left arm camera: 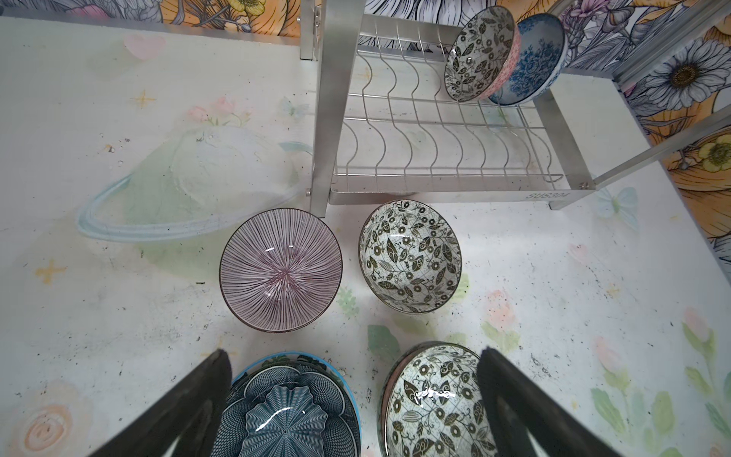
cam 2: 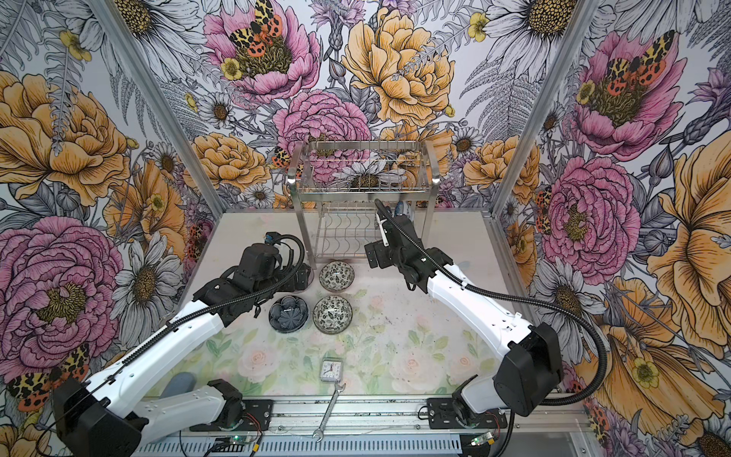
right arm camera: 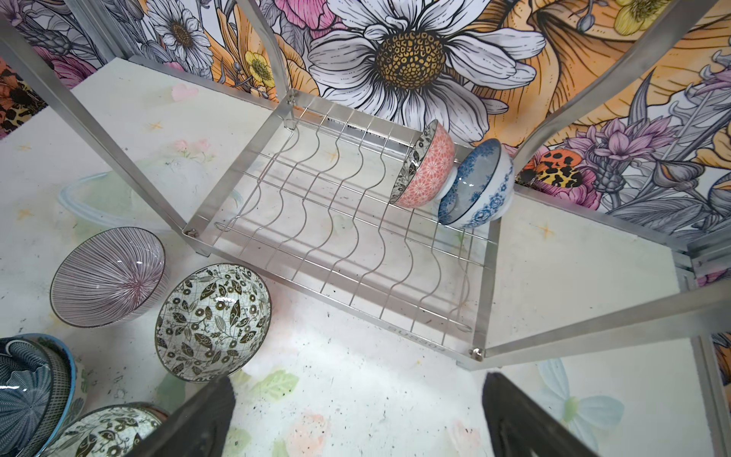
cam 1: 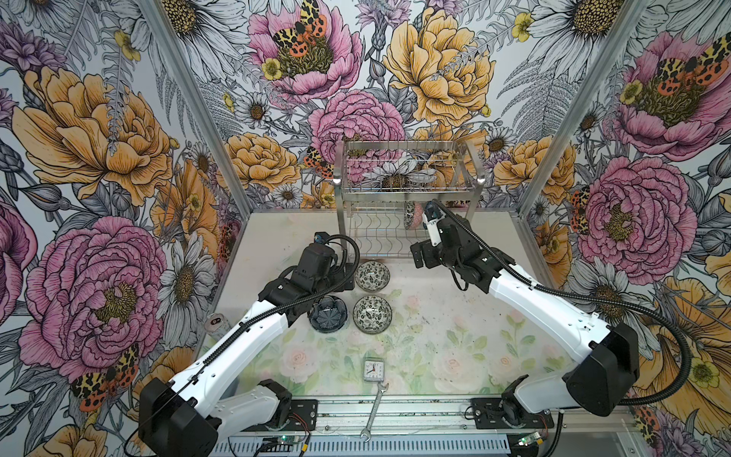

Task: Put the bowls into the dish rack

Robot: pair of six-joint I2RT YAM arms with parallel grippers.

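A pink-sided ceramic bowl [right arm camera: 429, 166] and a blue-white one [right arm camera: 480, 186] lean in the shiny steel wire dish rack's [left arm camera: 447, 190] lower tier, the rest sit on the desk [left arm camera: 118, 277], both arms' jaws gape empty, so next the left likely drops onto the leaf-patterned bowl nearest the rack.

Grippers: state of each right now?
Left gripper: open, holding nothing.
Right gripper: open, holding nothing.
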